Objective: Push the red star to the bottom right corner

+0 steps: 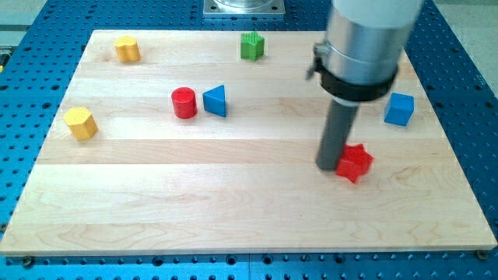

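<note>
The red star (355, 162) lies on the wooden board (233, 202), right of centre and a little below the middle. My tip (327, 166) stands on the board right against the star's left side, touching it or nearly so. The rod rises from there to the grey arm body at the view's top. The board's bottom right corner (486, 247) is well below and to the right of the star.
A blue cube (399, 109) sits up and right of the star near the right edge. A red cylinder (184, 103) and blue triangle (215, 100) sit left of centre. A green block (251, 46) is at top centre. Two yellow blocks (127, 49) (81, 123) are at left.
</note>
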Robot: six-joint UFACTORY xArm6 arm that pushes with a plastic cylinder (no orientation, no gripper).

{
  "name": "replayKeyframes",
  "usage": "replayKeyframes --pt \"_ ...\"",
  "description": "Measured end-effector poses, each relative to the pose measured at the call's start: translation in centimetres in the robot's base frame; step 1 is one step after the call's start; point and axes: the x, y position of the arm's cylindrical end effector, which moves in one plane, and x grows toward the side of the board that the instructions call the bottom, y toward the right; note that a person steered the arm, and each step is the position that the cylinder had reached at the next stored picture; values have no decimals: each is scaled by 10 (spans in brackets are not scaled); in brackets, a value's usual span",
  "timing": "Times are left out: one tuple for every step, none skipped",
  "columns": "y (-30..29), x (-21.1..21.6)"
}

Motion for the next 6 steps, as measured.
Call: replayKeyframes --pt "31 55" --pt "-26 22" --pt "-15 -13" --pt "94 3" --pt "68 -15" --pt "26 -45"
